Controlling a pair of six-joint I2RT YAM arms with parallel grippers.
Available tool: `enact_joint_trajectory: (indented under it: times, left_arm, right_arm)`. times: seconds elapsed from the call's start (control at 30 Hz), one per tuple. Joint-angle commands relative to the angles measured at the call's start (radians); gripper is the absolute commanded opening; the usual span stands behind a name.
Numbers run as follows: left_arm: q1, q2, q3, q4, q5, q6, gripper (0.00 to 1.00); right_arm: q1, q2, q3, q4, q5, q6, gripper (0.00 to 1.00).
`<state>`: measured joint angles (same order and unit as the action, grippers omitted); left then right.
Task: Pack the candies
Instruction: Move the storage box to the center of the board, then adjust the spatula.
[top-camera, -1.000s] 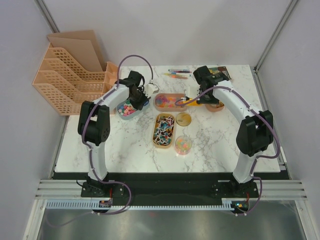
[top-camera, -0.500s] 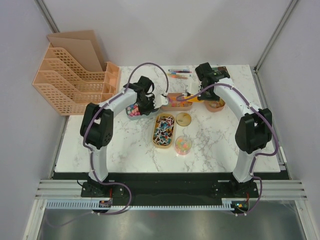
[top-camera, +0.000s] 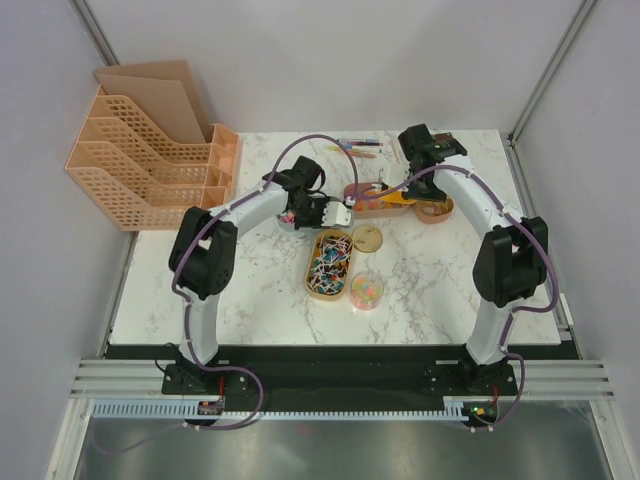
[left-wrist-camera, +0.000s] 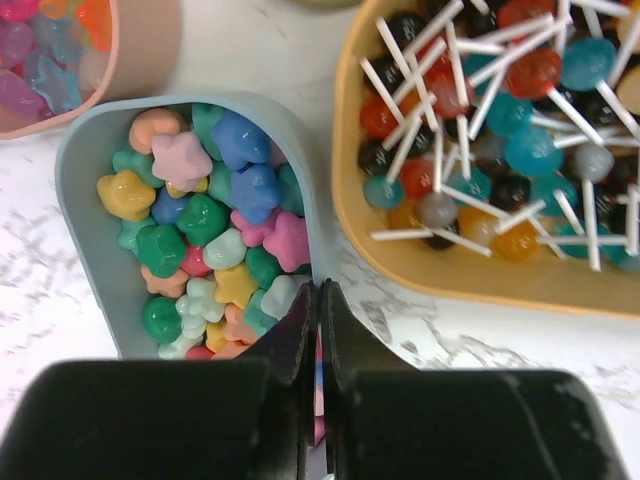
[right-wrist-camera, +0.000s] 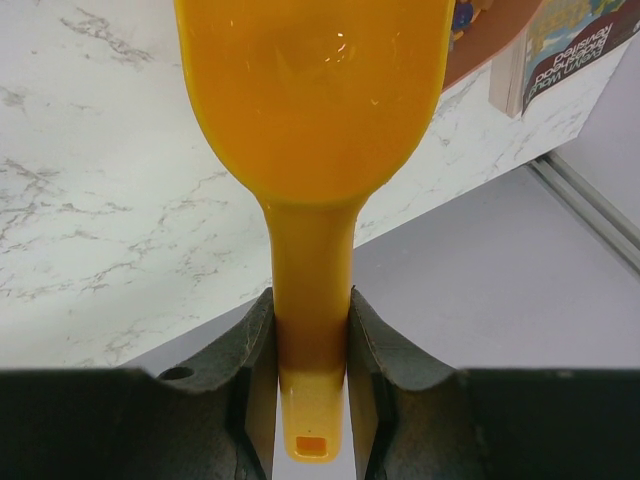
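Observation:
Star-shaped candies (left-wrist-camera: 200, 220) in mixed colours fill a blue-grey tray (left-wrist-camera: 85, 220). My left gripper (left-wrist-camera: 318, 290) is shut on that tray's right rim. From above, the left gripper (top-camera: 335, 213) sits just left of a pink oblong tray (top-camera: 365, 200) of more candies, and the arm mostly hides the blue-grey tray. My right gripper (right-wrist-camera: 312, 310) is shut on the handle of an empty yellow-orange scoop (right-wrist-camera: 315, 100). In the top view the right gripper (top-camera: 402, 183) holds the scoop (top-camera: 385, 193) over the pink tray's right end.
A tan tray of lollipops (top-camera: 328, 262) lies close in front of the blue-grey tray. To the right of it stand a small round tub of candies (top-camera: 367, 290) and a round lid (top-camera: 368, 238). A brown bowl (top-camera: 437, 212), pens (top-camera: 355, 148) and peach file racks (top-camera: 150, 150) sit behind.
My left gripper has dragged the blue-grey tray to the right, up behind the lollipop tray. The right gripper has swung the scoop slightly back toward the far edge.

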<state>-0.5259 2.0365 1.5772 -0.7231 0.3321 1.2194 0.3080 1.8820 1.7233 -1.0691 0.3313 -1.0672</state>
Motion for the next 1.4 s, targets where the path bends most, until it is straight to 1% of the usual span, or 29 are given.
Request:
enact_joint_trajectory:
  times: [0.0, 0.17, 0.37, 0.43, 0.47, 0.5, 0.53, 0.57, 0.6, 0.63, 0.67, 0.73, 0.77, 0.8, 0.83, 0.9, 0.93, 1.03, 1.07, 1.1, 1.17, 1.27, 1.37]
  left_arm:
    - [-0.031, 0.037, 0.029, 0.171, 0.088, 0.1, 0.02]
    - [-0.051, 0.062, 0.029, 0.302, 0.117, 0.062, 0.02]
    - [-0.077, 0.085, 0.049, 0.436, 0.139, -0.069, 0.02]
    - [-0.079, 0.08, 0.067, 0.485, 0.133, -0.153, 0.21]
    - [-0.077, 0.073, 0.078, 0.494, 0.122, -0.222, 0.31]
    - [-0.077, 0.062, 0.11, 0.495, 0.089, -0.257, 0.37]
    - [-0.069, 0.056, 0.128, 0.485, 0.07, -0.291, 0.49]
    - [-0.063, 0.047, 0.147, 0.472, 0.05, -0.352, 0.53]
    - [-0.054, 0.036, 0.161, 0.458, 0.035, -0.378, 0.56]
    - [-0.045, 0.009, 0.173, 0.439, 0.004, -0.409, 0.62]
    - [-0.022, -0.008, 0.175, 0.433, -0.01, -0.478, 0.66]
    - [0.021, -0.057, 0.17, 0.416, -0.03, -0.553, 0.76]
    - [0.036, -0.073, 0.168, 0.409, -0.028, -0.631, 0.75]
    - [0.05, -0.082, 0.168, 0.395, -0.007, -0.667, 0.71]
    - [0.064, -0.096, 0.168, 0.384, 0.01, -0.702, 0.47]
    - [0.099, -0.099, 0.173, 0.357, 0.082, -0.787, 0.05]
    - [0.116, -0.091, 0.176, 0.346, 0.106, -0.817, 0.02]
    - [0.142, -0.059, 0.225, 0.337, 0.228, -0.946, 0.02]
    - [0.15, -0.026, 0.245, 0.333, 0.264, -1.015, 0.02]
    - [0.152, -0.01, 0.291, 0.33, 0.331, -1.047, 0.02]
    - [0.155, 0.039, 0.355, 0.327, 0.414, -1.128, 0.02]
    - [0.152, 0.077, 0.403, 0.329, 0.479, -1.204, 0.02]
    - [0.141, 0.091, 0.414, 0.337, 0.505, -1.21, 0.02]
  right_arm:
    - [-0.01, -0.069, -0.016, 0.005, 0.029, 0.003, 0.01]
    - [-0.013, -0.112, -0.044, -0.028, 0.035, 0.009, 0.0]
    - [-0.04, -0.179, -0.091, -0.052, 0.029, -0.017, 0.0]
    - [-0.05, -0.185, -0.097, -0.057, 0.025, -0.017, 0.0]
    - [-0.055, -0.187, -0.1, -0.058, 0.022, -0.016, 0.0]
    - [-0.058, -0.184, -0.099, -0.057, 0.017, -0.014, 0.0]
    - [-0.069, -0.182, -0.097, -0.057, -0.001, -0.013, 0.0]
    - [-0.07, -0.173, -0.093, -0.054, -0.011, -0.002, 0.0]
    - [-0.073, -0.166, -0.084, -0.048, -0.026, 0.003, 0.0]
    - [-0.075, -0.161, -0.079, -0.04, -0.04, 0.01, 0.01]
    - [-0.073, -0.144, -0.071, -0.034, -0.069, 0.013, 0.0]
    - [-0.072, -0.126, -0.038, -0.02, -0.1, 0.024, 0.0]
    - [-0.07, -0.101, -0.021, -0.02, -0.13, 0.03, 0.0]
    - [-0.066, -0.089, 0.013, -0.02, -0.138, 0.035, 0.0]
    - [-0.057, -0.08, 0.028, -0.022, -0.149, 0.038, 0.01]
    - [-0.043, -0.058, 0.071, -0.035, -0.204, 0.03, 0.0]
    - [-0.027, -0.055, 0.078, -0.034, -0.215, 0.017, 0.0]
    - [0.015, -0.038, 0.096, -0.037, -0.229, -0.01, 0.0]
    - [0.025, -0.028, 0.102, -0.038, -0.229, -0.016, 0.0]
    - [0.034, -0.021, 0.108, -0.038, -0.232, -0.017, 0.0]
    - [0.049, 0.003, 0.137, -0.038, -0.235, -0.02, 0.0]
    - [0.057, 0.049, 0.197, -0.035, -0.242, -0.004, 0.01]
    - [0.066, 0.11, 0.272, -0.034, -0.252, 0.032, 0.0]
